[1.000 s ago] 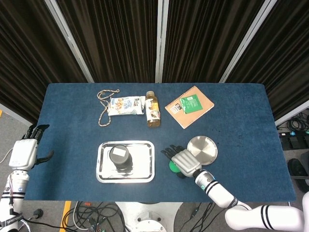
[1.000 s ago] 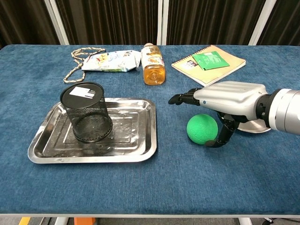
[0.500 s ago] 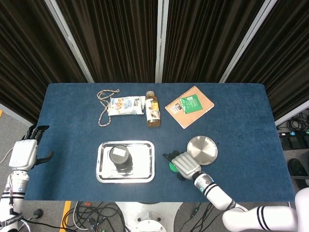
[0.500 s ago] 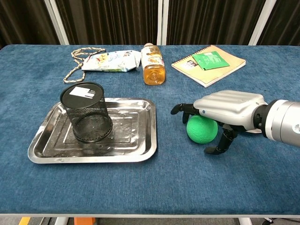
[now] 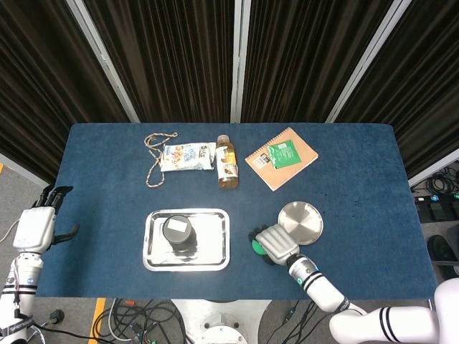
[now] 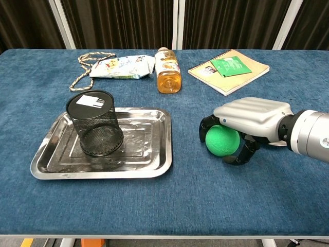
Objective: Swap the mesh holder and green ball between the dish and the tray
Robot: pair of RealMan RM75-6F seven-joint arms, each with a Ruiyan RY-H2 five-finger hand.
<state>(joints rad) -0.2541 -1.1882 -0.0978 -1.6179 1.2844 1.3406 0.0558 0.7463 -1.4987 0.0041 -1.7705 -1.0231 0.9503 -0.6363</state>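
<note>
The green ball [image 6: 222, 141] lies on the blue table cloth between the tray and the dish, showing only as a green sliver [image 5: 256, 247] in the head view. My right hand [image 6: 252, 116] [image 5: 276, 244] covers it from above, fingers curled down its left side and the thumb under its right, gripping it. The black mesh holder [image 6: 95, 123] [image 5: 177, 231] stands upside down in the left half of the steel tray [image 6: 149, 149] [image 5: 215, 218]. The round steel dish [image 5: 301, 222] sits bare just behind the right hand. My left hand [image 5: 36, 229] hangs off the table's left edge, fingers apart, holding nothing.
Along the far side lie a rope [image 5: 153, 161], a snack packet [image 5: 186, 155], a bottle on its side [image 5: 227, 163] and a spiral notebook [image 5: 281, 158] with a green sachet on it.
The right hand has lowered over the green ball and its fingers have curled in around it. The ball, tray and holder have stayed put, and the left hand has not moved.
</note>
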